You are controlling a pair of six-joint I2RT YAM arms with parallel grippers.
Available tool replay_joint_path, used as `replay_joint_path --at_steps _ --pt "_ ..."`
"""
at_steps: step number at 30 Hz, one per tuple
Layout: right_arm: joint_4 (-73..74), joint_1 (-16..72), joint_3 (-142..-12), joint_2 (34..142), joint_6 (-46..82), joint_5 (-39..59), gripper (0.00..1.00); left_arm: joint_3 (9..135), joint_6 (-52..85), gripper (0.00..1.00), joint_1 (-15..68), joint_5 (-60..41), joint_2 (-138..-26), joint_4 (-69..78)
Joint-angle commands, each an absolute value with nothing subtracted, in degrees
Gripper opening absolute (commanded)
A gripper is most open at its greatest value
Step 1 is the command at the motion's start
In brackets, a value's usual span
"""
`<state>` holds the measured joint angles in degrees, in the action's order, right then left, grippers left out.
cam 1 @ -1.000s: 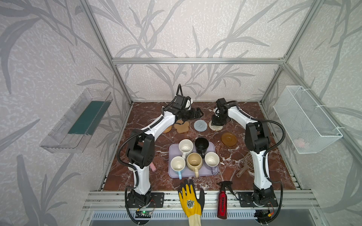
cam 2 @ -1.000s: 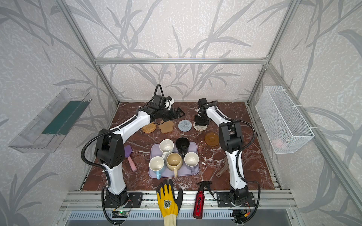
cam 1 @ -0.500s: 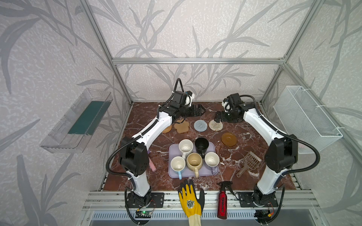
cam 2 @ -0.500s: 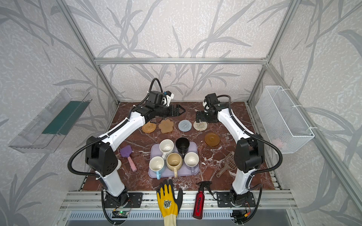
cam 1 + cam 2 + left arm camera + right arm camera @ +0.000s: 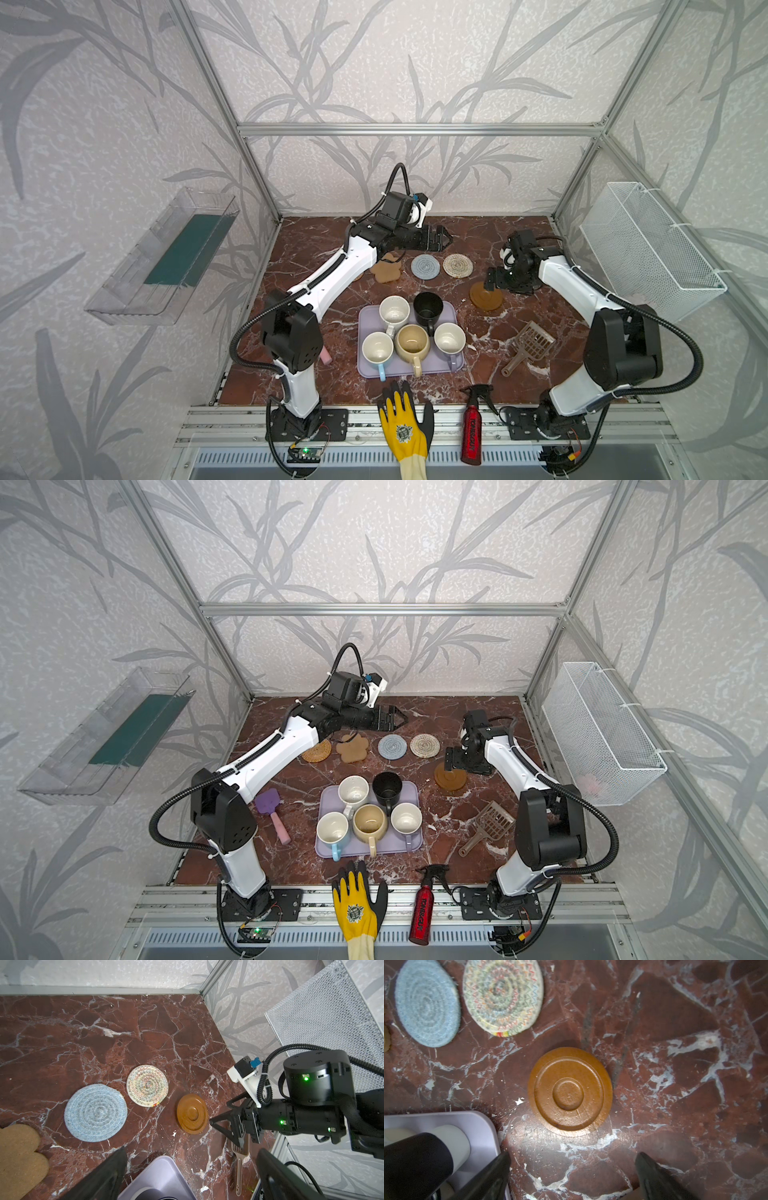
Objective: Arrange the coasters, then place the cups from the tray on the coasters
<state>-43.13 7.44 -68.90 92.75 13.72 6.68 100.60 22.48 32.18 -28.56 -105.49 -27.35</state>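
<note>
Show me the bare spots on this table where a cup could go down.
Bare marble: behind the cream coaster toward the back wall, and between the tray and the brown scoop. Crowded: the tray's cups, and the coaster row by the left gripper.

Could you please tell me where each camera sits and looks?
Top views: high at the front, looking down over the table; left arm, right arm, left gripper and right gripper show.
Left wrist: on the left arm, facing across the table toward the right gripper; own fingers show.
Right wrist: on the right arm, looking down on the amber disc; own fingers show.
Shared: both wrist views hold that disc, grey-blue coaster, cream coaster and tray.
</note>
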Motion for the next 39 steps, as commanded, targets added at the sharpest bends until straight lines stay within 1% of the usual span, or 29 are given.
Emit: replay_joint_path --at_steps 1,4,6,10,16,20,24,29,39 --pt "-40.56 6.35 -68.38 94.87 11.79 7.67 0.87 103.87 18.63 0.99 33.06 -27.69 -108.5 -32.69" --pt "-39.57 6.08 -68.51 99.0 11.05 7.09 0.79 106.68 16.78 0.99 34.11 -25.75 -111.1 -36.16" --pt "-39.29 6.11 -68.91 101.56 10.85 7.04 0.75 108.33 16.74 0.99 34.37 -26.42 -112.59 -37.11" --pt "-38.66 6.14 -69.39 104.84 10.47 5.88 0.7 108.19 19.67 0.99 34.56 -31.02 -113.59 -33.62" --pt "-38.86 6.07 -69.96 107.36 10.16 4.86 0.63 108.44 19.84 0.99 34.74 -30.69 -114.64 -32.8" --pt "-39.71 6.08 -70.55 108.57 10.43 2.42 0.57 109.03 19.17 0.99 34.76 -29.98 -115.01 -34.04" --pt "-40.55 6.07 -71.83 110.17 10.56 0.36 0.53 108.9 18.9 0.99 34.78 -29.54 -114.77 -34.24" --pt "-43.65 5.68 -75.43 112.41 10.76 -5.93 0.49 108.81 18.63 0.99 34.8 -29.1 -114.45 -34.72" --pt "-45.91 3.79 -83.52 116.65 9.84 -7.55 0.47 108.65 18.37 0.99 34.76 -28.35 -114.24 -34.98"
